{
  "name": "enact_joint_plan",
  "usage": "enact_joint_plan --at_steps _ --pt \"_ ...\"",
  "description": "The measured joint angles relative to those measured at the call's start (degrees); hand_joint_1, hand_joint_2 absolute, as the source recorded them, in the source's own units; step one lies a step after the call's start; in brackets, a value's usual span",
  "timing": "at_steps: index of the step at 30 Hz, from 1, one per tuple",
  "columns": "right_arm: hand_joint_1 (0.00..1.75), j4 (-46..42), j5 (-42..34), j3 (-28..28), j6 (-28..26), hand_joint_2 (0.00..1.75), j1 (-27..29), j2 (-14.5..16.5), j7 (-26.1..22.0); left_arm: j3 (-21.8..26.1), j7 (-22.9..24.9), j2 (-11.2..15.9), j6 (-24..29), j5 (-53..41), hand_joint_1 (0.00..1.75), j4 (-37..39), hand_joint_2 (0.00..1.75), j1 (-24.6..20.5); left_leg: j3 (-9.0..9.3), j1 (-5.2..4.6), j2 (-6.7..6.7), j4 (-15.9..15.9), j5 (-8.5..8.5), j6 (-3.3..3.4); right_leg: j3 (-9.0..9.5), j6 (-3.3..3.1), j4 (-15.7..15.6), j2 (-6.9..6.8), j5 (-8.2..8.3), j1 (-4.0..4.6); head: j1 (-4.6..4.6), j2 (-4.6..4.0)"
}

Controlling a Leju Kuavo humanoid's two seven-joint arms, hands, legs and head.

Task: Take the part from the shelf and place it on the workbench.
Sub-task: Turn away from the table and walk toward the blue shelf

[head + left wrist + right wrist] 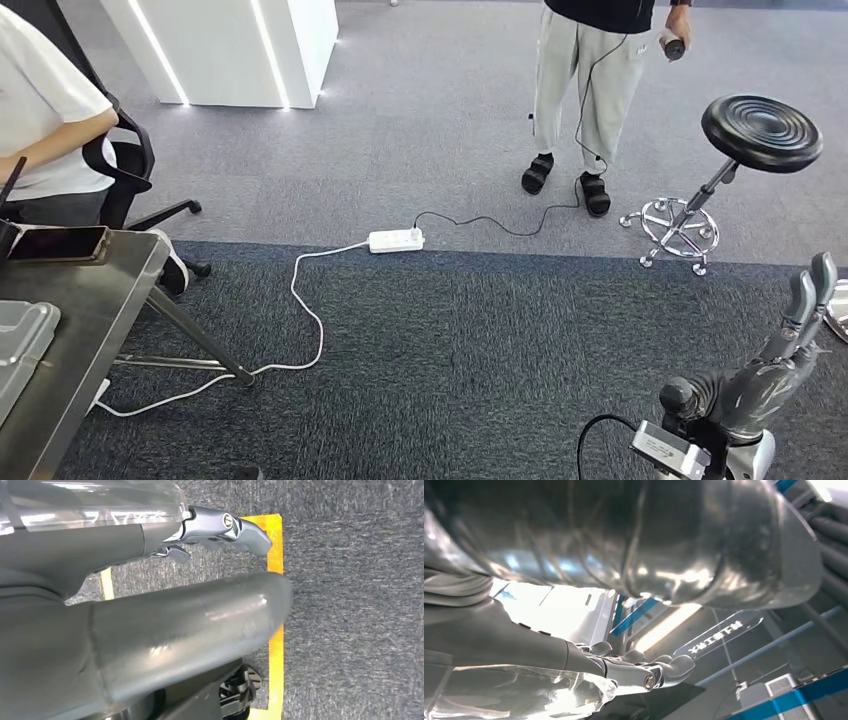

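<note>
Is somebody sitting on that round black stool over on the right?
No. The black stool stands empty on the grey carpet, while a person in light trousers stands beside it.

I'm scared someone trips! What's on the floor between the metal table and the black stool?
In the head view, a white power strip with cords lies between the table and stool.

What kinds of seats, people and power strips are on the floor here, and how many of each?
Seats: 2, the black round stool and the office chair
People: 2, a seated person and a standing person
Power strips: 1, the white power strip
Total: 5
</note>
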Motion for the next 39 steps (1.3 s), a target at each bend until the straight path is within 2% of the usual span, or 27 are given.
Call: enact_joint_plan --at_steps 1,3,5,6,7,8,9,10,12,14,16,17,19,21,22,23,24,25,27,29,31,32,34,36,37,38,39 --pt "0.0 0.0 0.1 0.0 0.0 0.0 0.0 0.0 0.1 0.0 0.0 0.0 0.0 0.0 0.0 0.0 0.0 0.0 0.08 0.06 0.48 0.0 -0.18 -0.35 0.0 -0.38 -0.2 0.82 0.16 -0.11 0.01 0.0" --pt "0.0 0.1 0.2 0.0 0.0 0.0 0.0 0.1 0.2 0.0 0.1 -0.1 0.0 0.0 0.0 0.0 0.0 -0.2 -0.29 0.27 -1.04 1.6 -1.6 -0.91 0.22 -1.07 -0.7 2.09 0.52 -0.43 -0.05 0.0" --pt "0.0 0.2 0.4 0.0 0.0 0.0 -0.1 0.1 0.2 0.0 0.1 -0.1 0.0 0.0 0.0 0.0 0.0 -0.2 -2.89 0.54 -4.47 7.8 -5.15 -1.21 0.35 -1.59 -1.0 3.29 0.76 -0.59 -0.11 0.0" --pt "0.0 0.3 0.5 0.0 0.0 0.0 -0.1 0.2 0.2 0.0 0.1 -0.1 0.0 0.0 0.0 0.0 0.0 -0.1 -4.9 0.61 -5.55 12.0 -7.04 -1.27 0.28 -1.72 -1.0 3.97 0.79 -0.57 -0.13 0.0" --pt "0.0 0.4 0.5 0.0 0.0 0.0 0.0 0.3 0.2 0.0 0.1 -0.1 0.0 0.0 0.0 0.0 0.0 0.1 -6.73 0.63 -6.04 15.6 -8.22 -1.32 0.23 -1.77 -1.0 4.79 0.8 -0.53 -0.14 0.0" --pt "0.0 0.5 0.6 0.0 0.0 0.0 0.0 0.4 0.2 0.0 0.1 -0.1 0.0 0.0 0.0 0.0 0.0 0.2 -7.76 0.63 -6.22 17.3 -8.21 -1.32 0.21 -1.78 -0.9 5.67 0.8 -0.5 -0.14 0.0" --pt "0.0 0.7 0.6 -0.1 0.0 0.0 0.1 0.4 0.2 0.0 0.1 -0.1 0.0 0.0 0.0 0.0 0.0 0.4 -7.75 0.64 -6.34 16.8 -6.99 -1.28 0.2 -1.76 -0.8 6.57 0.79 -0.49 -0.14 0.0" --pt "0.0 0.8 0.6 -0.1 0.0 0.0 0.1 0.4 0.2 0.0 0.0 -0.1 0.0 0.0 0.0 0.0 0.0 0.4 -6.66 0.69 -6.69 13.9 -4.79 -1.17 0.22 -1.7 -0.6 7.45 0.74 -0.51 -0.14 0.0" --pt "0.0 1.0 0.7 -0.2 0.0 0.0 0.1 0.5 0.2 0.1 0.0 -0.1 0.0 0.0 0.0 0.0 0.0 0.3 -3.36 0.85 -8.84 5.7 -0.74 -0.89 0.03 -1.36 -0.1 8.93 0.54 -0.52 -0.13 0.0" --pt "0.0 1.4 1.0 -0.3 0.0 0.0 0.1 0.5 0.4 0.1 -0.1 -0.1 -0.1 0.0 0.0 0.0 0.0 0.2 -1.75 0.89 -10.42 1.5 0.44 -0.59 -0.41 -0.71 0.4 10.15 0.47 -0.59 -0.12 0.0" --pt "0.0 2.1 2.2 -0.3 0.0 0.0 0.1 0.5 1.0 0.1 -0.1 -0.1 -0.1 -0.1 0.0 0.0 0.0 0.0 -1.5 0.74 -9.69 1.0 0.5 -0.08 -0.73 0.15 0.2 11.33 0.77 -0.75 -0.13 0.0" --pt "0.0 2.7 3.0 -0.3 0.0 0.0 0.1 0.5 1.5 0.1 0.0 -0.2 -0.1 -0.1 0.0 0.0 0.0 -0.1 -1.33 0.73 -9.04 0.7 0.78 0.32 -0.89 0.48 0.3 11.1 0.71 -0.77 -0.12 0.0" --pt "0.0 4.1 5.2 -0.3 0.0 0.0 -0.3 0.5 2.4 0.1 0.0 -0.3 -0.3 -0.2 0.0 0.0 0.0 -0.5 -1.16 0.84 -7.71 -0.1 1.4 1.13 -2.32 0.89 2.9 8.47 -1.03 -0.6 0.06 0.0" --pt "0.0 6.2 7.9 -0.3 0.0 0.0 -0.9 0.6 3.3 0.1 0.1 -0.3 -0.4 -0.5 0.0 0.0 0.0 -0.6 -1.28 0.65 -6.3 -0.3 1.55 1.48 -5.73 1.1 9.8 5.22 -4.71 -0.57 0.23 0.0" --pt "0.0 7.6 9.4 -0.3 0.0 0.0 -1.2 0.6 3.8 0.1 0.1 -0.3 -0.5 -0.6 0.0 0.0 0.0 -0.6 -1.35 0.54 -5.53 -0.3 1.52 1.51 -7.45 1.23 13.4 4.54 -6.12 -0.64 0.22 0.0" --pt "0.0 9.1 10.9 -0.3 0.0 0.0 -1.3 0.6 4.4 0.1 0.2 -0.3 -0.6 -0.8 0.0 0.0 0.0 -0.6 -1.4 0.46 -4.77 -0.3 1.47 1.52 -8.44 1.31 15.5 4.21 -6.58 -0.71 0.22 0.0" --pt "0.0 10.5 12.3 -0.3 0.0 0.0 -1.4 0.6 4.9 0.1 0.3 -0.3 -0.7 -0.9 0.0 0.0 0.0 -0.6 -1.41 0.43 -4.05 -0.3 1.41 1.5 -8.33 1.34 15.4 4.01 -5.94 -0.74 0.22 0.0" --pt "0.0 11.9 13.5 -0.3 0.0 0.0 -1.6 0.6 5.3 0.1 0.4 -0.4 -0.7 -1.1 0.0 0.0 0.0 -0.7 -1.36 0.41 -3.37 -0.2 1.33 1.45 -6.96 1.29 13.1 3.72 -4.36 -0.74 0.22 0.0" --pt "0.0 14.1 15.1 -0.3 0.0 0.0 -2.2 0.7 5.7 0.1 0.5 -0.5 -0.7 -1.2 0.0 0.0 0.0 -0.9 -1.09 0.26 -2.2 -0.2 1.08 1.19 -2.36 0.84 4.9 1.71 -0.99 -0.4 0.21 0.0" --pt "0.0 16.2 16.8 -0.3 0.0 0.0 -2.9 0.7 6.2 0.0 0.5 -0.6 -0.8 -1.2 0.0 0.0 0.0 -1.1 -0.8 0.05 -1.23 -0.2 0.79 0.7 0.26 0.04 -0.1 0.15 0.23 0.18 0.19 0.0" --pt "0.0 18.8 19.1 -0.3 0.0 0.0 -3.6 0.8 7.2 0.0 0.6 -0.7 -0.8 -1.3 0.0 0.0 0.0 -1.4 -0.49 0.01 -0.19 -0.2 0.54 0.13 0.3 -0.65 -0.6 0.91 0.19 0.5 0.16 0.0" --pt "0.0 20.4 20.5 -0.3 0.0 0.0 -3.9 0.8 8.0 -0.1 0.7 -0.7 -0.9 -1.5 0.0 0.0 0.0 -1.5 -0.37 0.14 -0.32 0.0 0.26 -0.23 0.41 -0.96 -0.8 1.52 0.3 0.41 0.18 0.0" --pt "0.0 25.0 24.2 -0.2 0.0 0.0 -5.0 0.8 10.1 -0.2 0.8 -0.8 -1.1 -1.8 0.0 0.0 0.0 -1.8 -1.21 0.36 -2.64 2.6 -1.55 -0.78 0.68 -1.68 -1.3 2.74 0.62 0.05 0.15 0.0" --pt "0.0 31.3 29.2 -0.2 0.0 0.0 -6.6 0.9 12.0 -0.3 0.8 -0.8 -1.4 -2.2 0.0 0.0 0.0 -1.8 -4.45 0.52 -5.52 9.5 -5.08 -0.98 0.73 -2.17 -1.5 3.99 0.8 -0.15 0.12 0.0" --pt "0.0 34.8 32.1 -0.2 0.0 0.0 -7.3 0.9 12.8 -0.3 0.9 -0.8 -1.7 -2.3 0.0 0.0 0.0 -1.7 -6.45 0.54 -6.03 13.4 -6.6 -1.04 0.69 -2.29 -1.4 4.7 0.83 -0.15 0.11 0.0" --pt "0.0 38.2 35.1 -0.4 0.0 0.0 -7.8 0.9 13.4 -0.3 0.9 -0.8 -1.9 -2.4 0.0 0.0 0.0 -1.5 -7.98 0.55 -6.2 16.2 -7.23 -1.1 0.69 -2.29 -1.4 5.45 0.83 -0.14 0.11 0.0" --pt "0.0 41.8 38.2 -0.8 0.0 0.0 -8.3 1.0 14.0 -0.4 0.9 -0.8 -2.1 -2.4 0.0 0.0 0.0 -1.5 -8.66 0.58 -6.25 17.0 -6.71 -1.12 0.7 -2.27 -1.3 6.19 0.81 -0.14 0.1 0.0"
